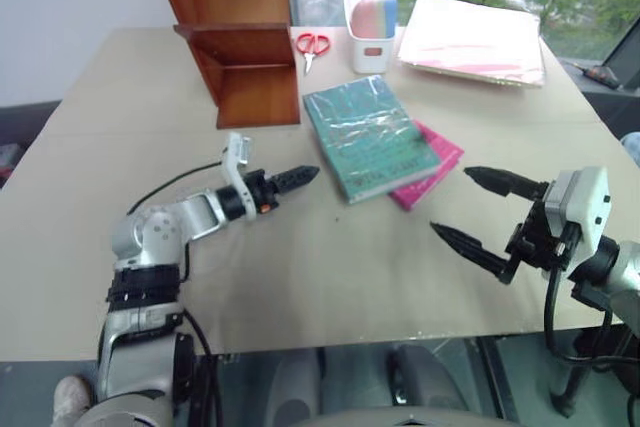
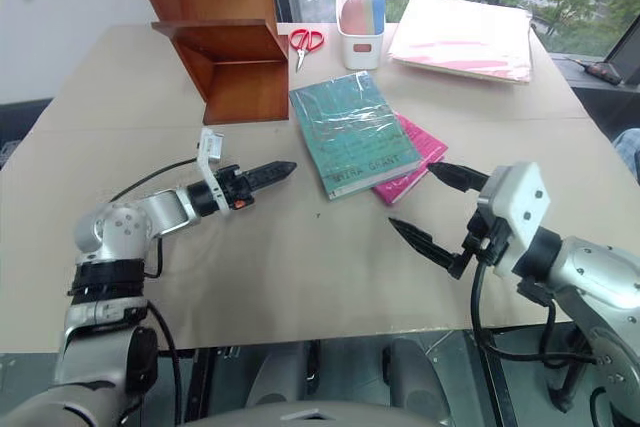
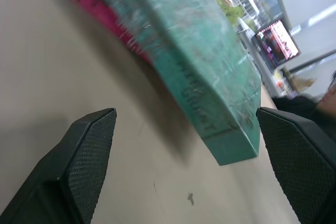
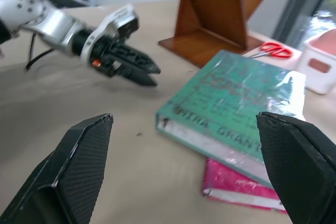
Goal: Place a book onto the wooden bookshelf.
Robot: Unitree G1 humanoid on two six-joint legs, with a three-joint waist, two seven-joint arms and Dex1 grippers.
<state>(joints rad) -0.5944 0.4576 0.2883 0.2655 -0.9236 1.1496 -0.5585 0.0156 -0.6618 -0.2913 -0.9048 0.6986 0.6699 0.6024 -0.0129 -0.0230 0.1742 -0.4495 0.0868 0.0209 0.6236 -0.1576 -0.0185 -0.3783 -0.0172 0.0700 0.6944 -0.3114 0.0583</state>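
The large teal-green rectangular book (image 1: 370, 137) in its shiny, crinkled clear plastic wrap lies flat on the tan bench (image 1: 120, 127), resting partly on a smaller magenta-pink book (image 1: 432, 175) whose corner pokes out from under its right side. That overlap lifts one edge of the teal book a little, which probably leaves a gap for a finger to slip beneath.

Taking the teal book as the landmark: the reddish-brown wooden bookshelf (image 1: 240, 37) with its flat boards and open compartments stands beyond its far left corner, near but not touching. Red-handled scissors (image 1: 312, 45) and a white pen holder (image 1: 368, 27) sit just past its far edge, and a pale pink stack of folders (image 1: 475, 39) lies farther off to the far right.

The left claw (image 1: 300, 176) points level at the book's near left corner, close by but not touching; its wrist view shows the fingers spread wide with the spine between them, so it appears lined up to take the book from that side. The right claw (image 1: 480, 209) hangs near the book's right side, beyond the pink book, its fingers wide apart and empty.

The book is not yet held, so the job looks to be at its start: a grasp first, then a carry to the shelf.
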